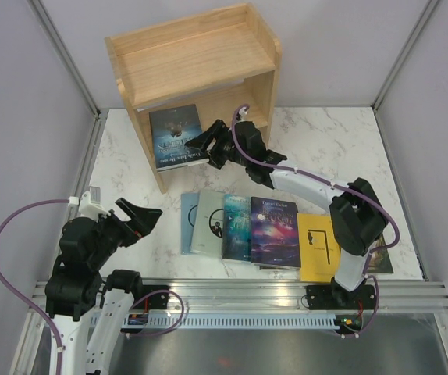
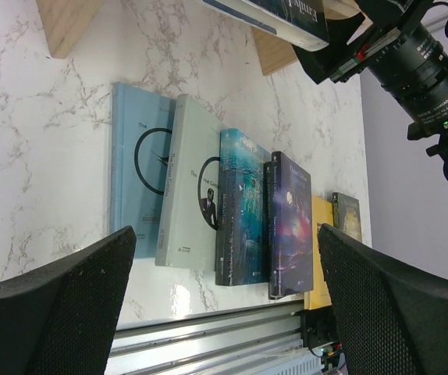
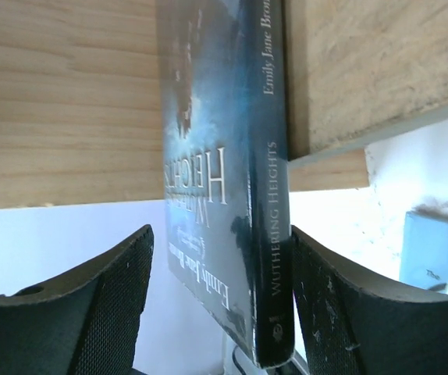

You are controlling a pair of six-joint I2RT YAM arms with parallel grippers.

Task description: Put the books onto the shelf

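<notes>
Top external: eight paperbacks are counted. Seven books [image 1: 274, 230] are laid in a row on the table [image 1: 318, 133], one of them under the purple one. One dark blue book [image 1: 176, 136] is leaned in the shelf [image 1: 197, 58] lower tier, straddled by the parted right gripper [image 1: 202, 148]. The left gripper [image 1: 140, 215] is spread wide, empty.

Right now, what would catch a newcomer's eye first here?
The dark blue book leaning in the lower tier of the wooden shelf, with the right claw open astride its edge. Next, the row of books lying flat on the marble table in front of the shelf.
</notes>
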